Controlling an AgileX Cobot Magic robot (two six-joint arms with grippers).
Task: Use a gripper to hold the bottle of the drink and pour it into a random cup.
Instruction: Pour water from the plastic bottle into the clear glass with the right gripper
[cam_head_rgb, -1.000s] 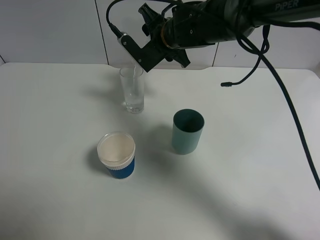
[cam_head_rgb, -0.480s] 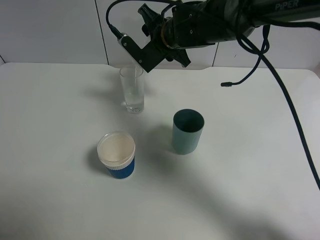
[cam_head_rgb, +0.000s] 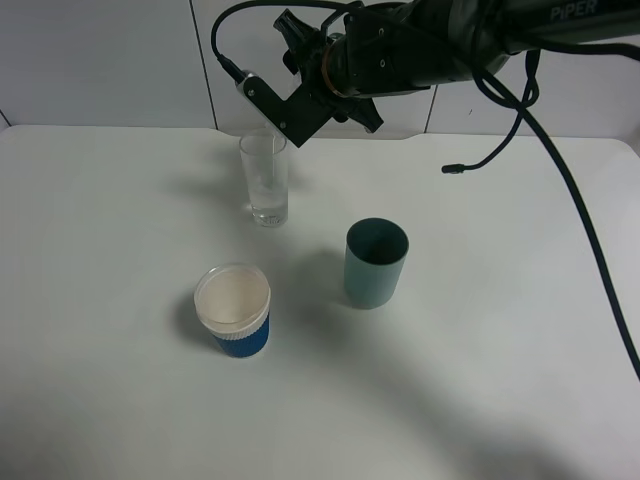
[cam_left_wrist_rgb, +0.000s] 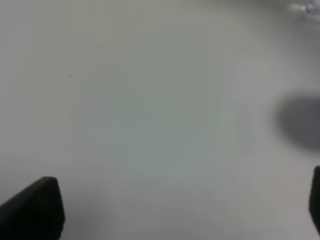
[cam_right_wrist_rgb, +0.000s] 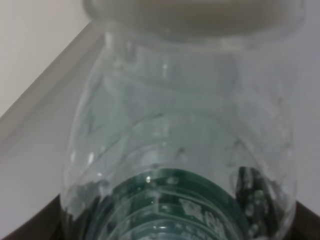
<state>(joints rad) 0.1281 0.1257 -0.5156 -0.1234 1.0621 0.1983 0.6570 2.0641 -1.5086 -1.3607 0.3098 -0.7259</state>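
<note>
1. Left gripper (cam_left_wrist_rgb: 172, 210): jaws apart with nothing between them, only bare table (cam_head_rgb: 500, 380) below. It's idle.
2. Blue ribbed cup (cam_head_rgb: 232, 310) and teal cup (cam_head_rgb: 376, 262) are nearest the camera. Both unmoved in the last second and not in play.
3. Glass tumbler (cam_head_rgb: 265, 180) sits behind them, same spot. Can't tell whether the liquid level has changed.
4. Right gripper (cam_head_rgb: 285, 115): jaws clamped on the drink bottle (cam_right_wrist_rgb: 180, 165), just above the tumbler's rim. It has rolled slightly in the last second.
5. The bottle is mostly hidden in the high view. The wrist view shows its clear shoulder and green label (cam_right_wrist_rgb: 185, 210).
6. My read: the pour is in progress or finishing, with the tilt being adjusted over the tumbler.
</note>
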